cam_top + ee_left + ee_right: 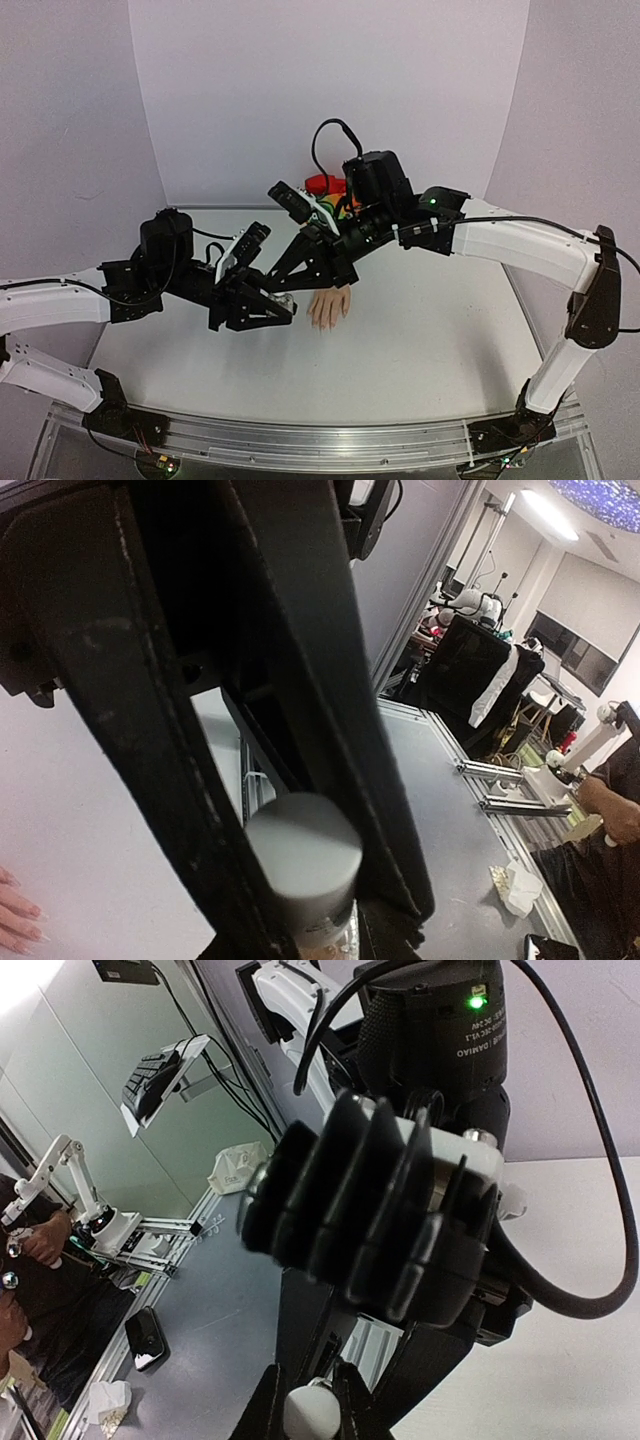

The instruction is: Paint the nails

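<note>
The pale fake hand (pixel 328 305) lies palm down mid-table, fingers pointing to the near edge. Its rainbow sleeve (pixel 347 207) is mostly hidden behind my right arm. Four of its fingertips (pixel 14 926) show at the left wrist view's lower left, and the nails are too small to judge. My left gripper (pixel 287 304) is shut on a small clear bottle (pixel 330 938), just left of the hand. The bottle's white cap (pixel 304 855) sits between black fingers. My right gripper (pixel 311 1412) is shut on that white cap (pixel 312 1416); it reaches in from the upper right (pixel 284 287).
White backdrop walls close the back and sides of the table (pixel 430 330). The left arm's wrist and finned camera body (pixel 380 1220) fill the space right in front of my right gripper. A black cable (pixel 325 135) loops above the right wrist.
</note>
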`<state>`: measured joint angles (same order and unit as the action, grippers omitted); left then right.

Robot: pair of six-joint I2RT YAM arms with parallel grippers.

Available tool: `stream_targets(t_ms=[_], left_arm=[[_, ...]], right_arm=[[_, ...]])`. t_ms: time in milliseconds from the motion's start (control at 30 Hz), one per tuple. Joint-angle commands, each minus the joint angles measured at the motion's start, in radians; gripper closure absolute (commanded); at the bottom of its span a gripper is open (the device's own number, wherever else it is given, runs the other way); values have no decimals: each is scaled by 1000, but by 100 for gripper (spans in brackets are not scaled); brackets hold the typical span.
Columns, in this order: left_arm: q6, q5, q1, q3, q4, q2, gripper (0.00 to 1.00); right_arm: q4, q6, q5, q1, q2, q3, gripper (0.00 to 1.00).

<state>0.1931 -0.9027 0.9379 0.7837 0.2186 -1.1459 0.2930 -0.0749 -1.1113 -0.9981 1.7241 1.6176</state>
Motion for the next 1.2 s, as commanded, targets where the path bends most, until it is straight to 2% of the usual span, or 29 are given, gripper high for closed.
stream_targets(t_ms=[0, 133, 300, 400, 433, 500, 567, 633, 667, 800, 967, 1067, 1167], left_arm=[[-2, 133, -2, 37, 33, 47, 100], [-15, 355, -4, 20, 6, 101, 100], [-30, 797, -7, 24, -59, 156, 100], [-28, 1177, -7, 57, -110, 122, 100], [-29, 1240, -6, 77, -119, 101, 100], [-29, 1352, -7, 119, -136, 31, 100], [-29, 1361, -7, 134, -120, -15, 100], [-29, 1333, -7, 134, -105, -33, 100], [-31, 1308, -7, 130, -101, -38, 100], [-37, 1200, -6, 88, -89, -20, 100], [-16, 1077, -7, -16, -64, 63, 100], [-34, 883, -8, -74, -27, 123, 100], [-43, 590, -8, -128, 54, 186, 100]], right_arm=[[-58, 15, 16, -11, -21, -19, 100], [-114, 61, 129, -21, -27, -77, 100], [-124, 151, 360, -35, -14, -130, 100], [-55, 219, 792, -97, 43, -88, 100], [34, 252, 1090, -139, 73, -13, 100], [228, 402, 1450, -197, 183, 157, 100], [251, 476, 1540, -232, 214, 201, 100], [247, 511, 1505, -237, 226, 233, 100], [241, 510, 1473, -236, 226, 244, 97], [194, 478, 1299, -211, 170, 218, 63], [108, 410, 1076, -156, 0, 95, 36], [51, 346, 879, -106, -98, 14, 30], [-9, 266, 551, -34, -153, -49, 29]])
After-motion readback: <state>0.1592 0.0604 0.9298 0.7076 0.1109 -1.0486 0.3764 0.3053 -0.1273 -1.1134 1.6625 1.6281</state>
